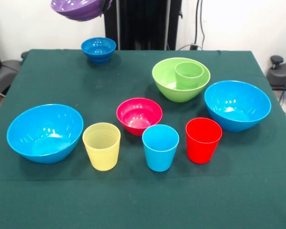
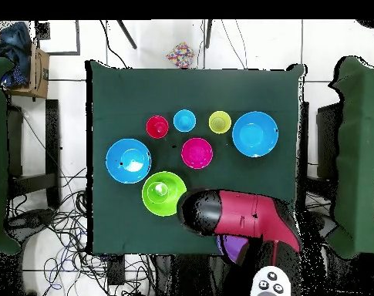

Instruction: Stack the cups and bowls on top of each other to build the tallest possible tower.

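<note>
The purple bowl [image 1: 81, 8] hangs tilted in the air above the table's far left, and my gripper [image 1: 107, 5] is shut on its rim at the top edge. In the overhead view the bowl [image 2: 233, 248] peeks out under my red arm [image 2: 247, 216]. The lime-green bowl [image 1: 164, 82] holds the green cup [image 1: 189, 74]. The small dark blue bowl [image 1: 98, 49] sits at the back, left of centre. Two light blue bowls [image 1: 45, 132] [image 1: 237, 105] flank the pink-red bowl [image 1: 139, 115]. The yellow [image 1: 101, 146], light blue [image 1: 160, 147] and red [image 1: 203, 140] cups stand upright in the near row.
The green-clothed table [image 1: 133, 200] carries everything but the purple bowl. In the overhead view a white button panel shows on the robot's arm, cables cover the floor on the left, and green-draped furniture [image 2: 359, 154] stands on both sides.
</note>
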Motion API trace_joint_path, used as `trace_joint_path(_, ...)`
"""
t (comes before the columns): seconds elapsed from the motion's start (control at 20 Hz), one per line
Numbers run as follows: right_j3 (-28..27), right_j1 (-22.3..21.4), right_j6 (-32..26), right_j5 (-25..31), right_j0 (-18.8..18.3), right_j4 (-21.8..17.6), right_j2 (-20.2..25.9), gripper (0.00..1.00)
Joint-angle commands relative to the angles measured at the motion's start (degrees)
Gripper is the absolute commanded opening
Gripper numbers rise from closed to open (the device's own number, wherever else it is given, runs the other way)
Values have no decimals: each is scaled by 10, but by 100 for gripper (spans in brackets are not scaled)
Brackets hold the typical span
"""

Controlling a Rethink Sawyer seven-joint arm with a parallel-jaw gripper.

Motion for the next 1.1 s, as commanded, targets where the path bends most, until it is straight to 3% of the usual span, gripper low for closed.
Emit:
trace_joint_path(0.05, 28, 20, -89, -32, -19, -42, 75, 0)
trace_joint_path(0.45, 43, 6, -85, -47, -48, -30, 102, 0)
trace_joint_path(0.75, 54, -1, -88, -56, -65, -46, 110, 0)
trace_joint_path(1.1, 31, -5, -112, -35, -101, -52, 129, 0)
